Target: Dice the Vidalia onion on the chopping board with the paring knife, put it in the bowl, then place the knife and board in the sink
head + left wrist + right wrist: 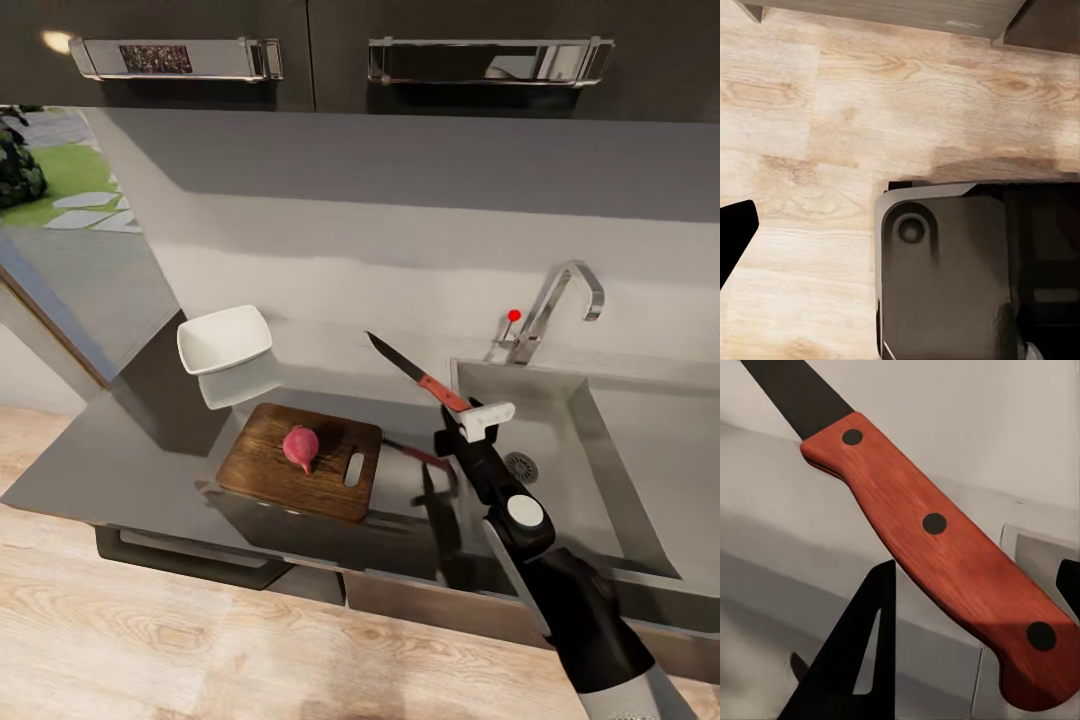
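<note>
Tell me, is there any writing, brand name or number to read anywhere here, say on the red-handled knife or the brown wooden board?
None: no readable text in any view.
Red-handled paring knife: three dark rivets, no brand.
Brown wooden chopping board: bare wood grain.
White squarish bowl: unmarked.
Dark wall cabinet handle: a speckled patch, no letters.

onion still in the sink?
No. In the head view the onion sits whole on the board, left of the sink.
</note>
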{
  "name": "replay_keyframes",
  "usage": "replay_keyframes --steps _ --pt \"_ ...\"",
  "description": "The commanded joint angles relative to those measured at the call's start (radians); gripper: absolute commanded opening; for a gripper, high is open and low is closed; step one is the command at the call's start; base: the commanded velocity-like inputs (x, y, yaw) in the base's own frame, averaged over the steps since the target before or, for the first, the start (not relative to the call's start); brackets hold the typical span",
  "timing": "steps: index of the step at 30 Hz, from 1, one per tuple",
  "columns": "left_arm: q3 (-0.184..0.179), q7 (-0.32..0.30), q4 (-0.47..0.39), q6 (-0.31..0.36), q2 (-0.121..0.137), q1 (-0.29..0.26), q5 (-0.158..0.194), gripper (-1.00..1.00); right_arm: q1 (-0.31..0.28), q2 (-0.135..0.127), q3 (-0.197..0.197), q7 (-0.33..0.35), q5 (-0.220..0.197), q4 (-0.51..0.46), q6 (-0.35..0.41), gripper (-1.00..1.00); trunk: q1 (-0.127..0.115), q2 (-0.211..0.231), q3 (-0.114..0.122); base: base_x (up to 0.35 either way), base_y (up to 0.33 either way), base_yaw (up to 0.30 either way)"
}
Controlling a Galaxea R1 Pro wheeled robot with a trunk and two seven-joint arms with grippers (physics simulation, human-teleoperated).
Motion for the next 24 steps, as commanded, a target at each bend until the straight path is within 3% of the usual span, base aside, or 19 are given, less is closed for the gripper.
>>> replay_keyframes --steps 1,12,18,24 --pt "-0.002 0.0 0.0 -0.002 0.001 0.0 0.007 1.0 -0.001 -0.001 -0.002 -0.003 -0.01 0.004 0.0 -1.0 0.001 -0.002 -0.001 0.0 0.0 0.0" --pt "-0.002 0.0 0.023 -0.002 0.001 0.0 0.006 1.0 -0.001 -0.012 -0.048 0.001 -0.015 0.027 -0.012 -1.0 0.001 -0.002 -0.001 0.0 0.0 0.0" --pt "-0.002 0.0 0.027 -0.002 0.0 0.0 0.006 1.0 -0.001 -0.012 -0.066 0.0 -0.013 0.014 0.018 -1.0 0.001 -0.002 -0.001 -0.008 0.0 0.0" --pt "-0.002 0.0 0.028 -0.002 -0.001 0.0 0.006 1.0 -0.001 -0.012 -0.076 0.0 -0.012 0.001 0.045 -1.0 0.001 -0.002 -0.001 -0.194 0.0 0.0"
